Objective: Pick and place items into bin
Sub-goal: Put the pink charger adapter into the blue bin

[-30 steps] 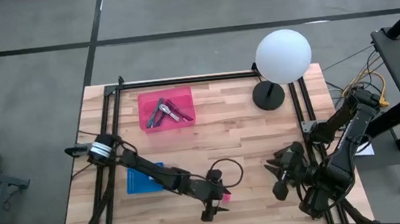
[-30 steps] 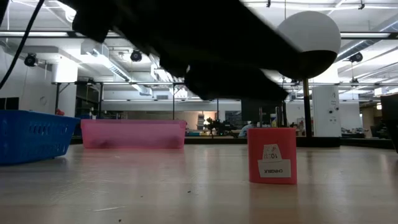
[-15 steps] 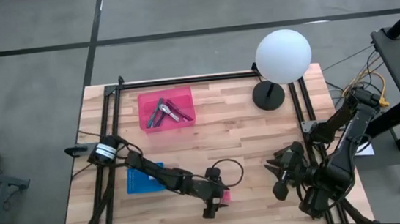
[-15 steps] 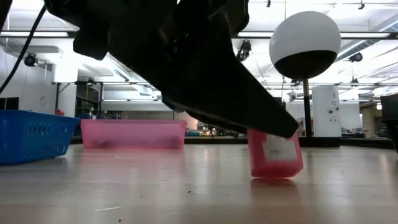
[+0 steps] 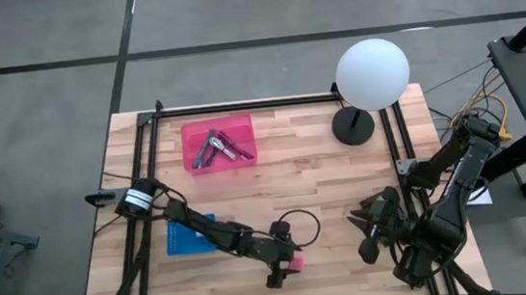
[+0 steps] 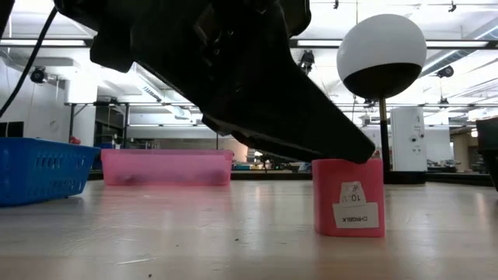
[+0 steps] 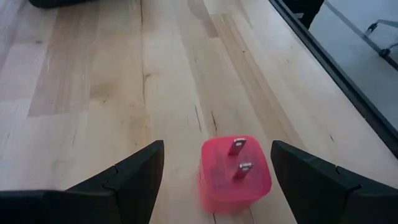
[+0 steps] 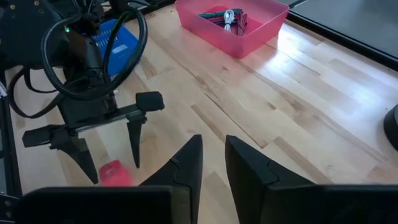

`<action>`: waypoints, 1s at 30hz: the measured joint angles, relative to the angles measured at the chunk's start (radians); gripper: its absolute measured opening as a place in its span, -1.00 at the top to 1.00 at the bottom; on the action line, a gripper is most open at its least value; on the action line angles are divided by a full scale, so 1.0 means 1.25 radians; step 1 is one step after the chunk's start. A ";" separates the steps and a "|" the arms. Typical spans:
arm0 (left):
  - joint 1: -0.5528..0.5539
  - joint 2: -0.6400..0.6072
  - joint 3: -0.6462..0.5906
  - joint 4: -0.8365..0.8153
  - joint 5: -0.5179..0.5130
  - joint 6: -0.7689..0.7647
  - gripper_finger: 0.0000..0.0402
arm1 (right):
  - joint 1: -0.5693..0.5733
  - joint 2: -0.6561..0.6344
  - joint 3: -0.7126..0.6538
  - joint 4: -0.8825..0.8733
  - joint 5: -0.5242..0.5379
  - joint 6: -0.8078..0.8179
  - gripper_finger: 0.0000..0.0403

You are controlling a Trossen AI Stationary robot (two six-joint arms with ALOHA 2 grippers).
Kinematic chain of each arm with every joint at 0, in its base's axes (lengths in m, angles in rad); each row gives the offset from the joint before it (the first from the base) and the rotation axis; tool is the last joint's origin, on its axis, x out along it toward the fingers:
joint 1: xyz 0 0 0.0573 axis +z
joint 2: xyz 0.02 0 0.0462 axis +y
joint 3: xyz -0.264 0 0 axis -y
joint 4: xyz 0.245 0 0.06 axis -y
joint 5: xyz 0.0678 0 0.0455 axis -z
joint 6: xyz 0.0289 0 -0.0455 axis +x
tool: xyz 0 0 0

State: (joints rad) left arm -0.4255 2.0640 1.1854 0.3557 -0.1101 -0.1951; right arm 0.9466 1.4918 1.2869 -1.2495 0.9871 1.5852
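Overhead camera: left gripper [image 5: 285, 270] sits low over the near-centre of the wooden table [image 5: 324, 180], with a small pink block [image 5: 296, 259] just beside its fingers. The pink bin [image 5: 218, 145] stands toward the far left of the table and holds several stick-shaped items [image 5: 234, 143] and a silver tool [image 5: 208, 149]. A blue basket [image 5: 187, 236] lies partly under the left arm. The right gripper [image 5: 366, 236] waits near the table's right edge, well apart from the block. A white globe lamp [image 5: 371, 75] stands at the far right corner.

Table-level camera: the pink block [image 6: 348, 197] stands upright on the table, a white label on its facing side. A dark mass of the left arm hangs directly above it; contact cannot be determined. The pink bin [image 6: 166, 167] and the blue basket [image 6: 43, 167] appear farther back on the left.

Left wrist camera: the left gripper [image 7: 217, 168] is spread wide, one finger on each side of the pink block [image 7: 234, 172]. Neither finger touches it. Two metal prongs project from the block's upper face.

Right wrist camera: the right gripper [image 8: 212, 158] has its fingers nearly together, a narrow gap between them, holding nothing. Beyond it, the left gripper [image 8: 109, 152] straddles the pink block [image 8: 114, 173]. The pink bin [image 8: 233, 25] with its contents is visible at the far side.
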 joint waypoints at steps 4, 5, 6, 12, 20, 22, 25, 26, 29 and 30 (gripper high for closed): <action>0.000 0.013 -0.003 -0.005 0.007 0.000 -0.39 | 0.000 0.000 0.000 -0.001 0.000 -0.001 0.72; 0.000 0.019 -0.003 -0.005 0.017 0.000 -0.39 | 0.000 0.000 0.000 -0.001 0.000 -0.004 0.72; 0.000 0.024 -0.005 -0.006 0.024 0.000 -0.39 | 0.000 0.000 0.000 -0.001 0.000 -0.011 0.72; 0.000 0.036 -0.006 -0.003 0.035 -0.006 -0.39 | 0.000 0.000 0.000 -0.002 0.000 -0.014 0.71; 0.000 0.027 -0.002 0.006 0.035 -0.004 -0.34 | -0.001 0.000 0.000 -0.002 0.000 -0.015 0.72; 0.003 0.027 -0.002 0.001 0.034 -0.003 -0.27 | -0.001 0.000 0.000 -0.002 0.000 -0.015 0.72; 0.004 0.027 -0.002 0.002 0.034 -0.005 -0.11 | -0.001 0.000 0.000 -0.001 0.000 -0.014 0.73; 0.004 0.027 -0.001 0.001 0.034 -0.005 -0.04 | -0.001 0.000 0.000 -0.001 0.000 -0.015 0.73; 0.004 0.027 0.002 0.001 0.034 -0.007 0.18 | -0.002 0.000 0.000 -0.001 0.001 -0.015 0.73; 0.004 0.027 0.003 0.002 0.034 -0.007 0.24 | -0.002 0.000 0.000 -0.001 0.001 -0.015 0.73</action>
State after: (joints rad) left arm -0.4202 2.0975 1.1896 0.3580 -0.0673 -0.2035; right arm 0.9443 1.4918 1.2866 -1.2510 0.9878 1.5669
